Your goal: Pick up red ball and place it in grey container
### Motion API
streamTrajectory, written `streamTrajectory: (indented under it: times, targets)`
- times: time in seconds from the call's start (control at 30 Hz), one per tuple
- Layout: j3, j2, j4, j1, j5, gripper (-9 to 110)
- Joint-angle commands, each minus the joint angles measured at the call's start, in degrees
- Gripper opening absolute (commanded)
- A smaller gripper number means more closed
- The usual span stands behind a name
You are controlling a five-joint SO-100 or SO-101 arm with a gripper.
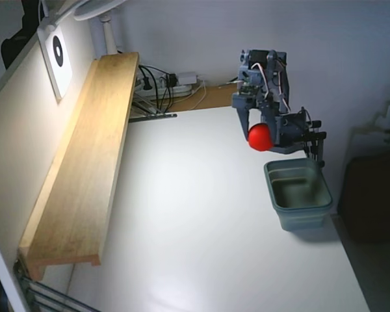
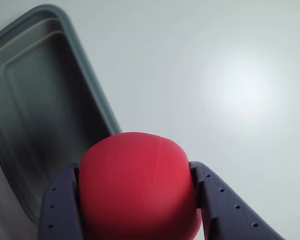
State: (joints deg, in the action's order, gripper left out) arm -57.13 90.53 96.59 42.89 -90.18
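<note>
My gripper (image 1: 260, 138) is shut on the red ball (image 1: 260, 136) and holds it in the air, above the table and just left of the far end of the grey container (image 1: 299, 194) in the fixed view. In the wrist view the red ball (image 2: 137, 187) fills the lower middle, squeezed between the two dark fingers (image 2: 217, 202). The grey container (image 2: 35, 100) lies below at the left of that view, and what shows of its inside is empty.
A long wooden shelf (image 1: 84, 162) runs along the left side of the white table (image 1: 195, 234). Cables and a power strip (image 1: 169, 84) lie at the back. The table's right edge is just past the container.
</note>
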Motion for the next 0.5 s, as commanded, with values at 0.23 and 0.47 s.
streamTrajectory:
  times: [0.23, 0.47]
  targets:
    - [2.9, 1.0, 0.6, 11.6, 0.2, 23]
    - [9.1, -5.1, 0.8, 11.6, 0.2, 23]
